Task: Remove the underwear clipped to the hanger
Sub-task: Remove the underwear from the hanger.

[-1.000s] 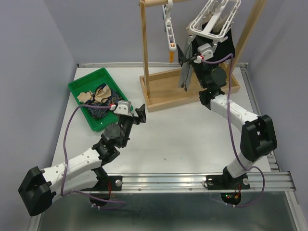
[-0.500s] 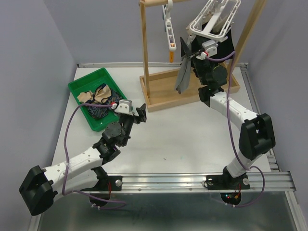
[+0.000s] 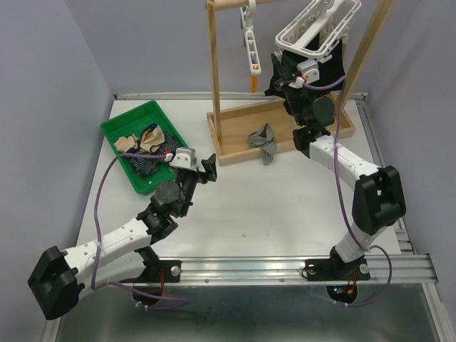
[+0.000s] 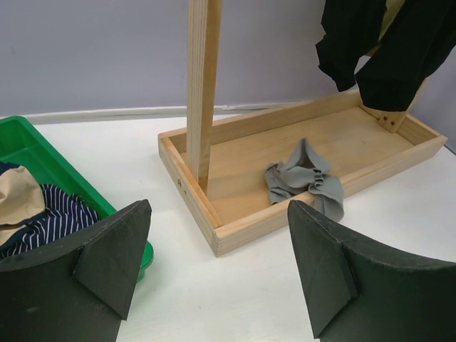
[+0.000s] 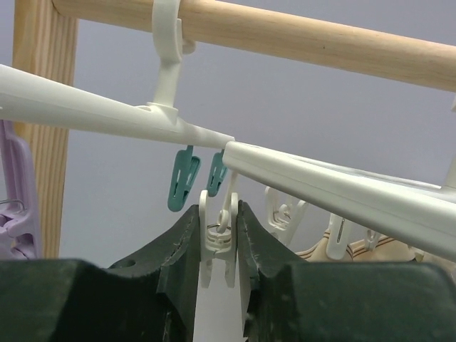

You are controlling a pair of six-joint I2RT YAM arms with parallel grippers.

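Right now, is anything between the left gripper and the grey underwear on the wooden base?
Nothing visible. Only table surface lies between the open left gripper and the grey underwear, which drapes over the wooden base's near rim. The upright post stands off to one side.

I log 1 green bin (image 3: 125,116) at far left of the white table (image 3: 285,206); to its right, 1 wooden rack (image 3: 214,78): 2 uprights (image 3: 372,43), top rod (image 5: 299,35), tray base (image 4: 285,215)
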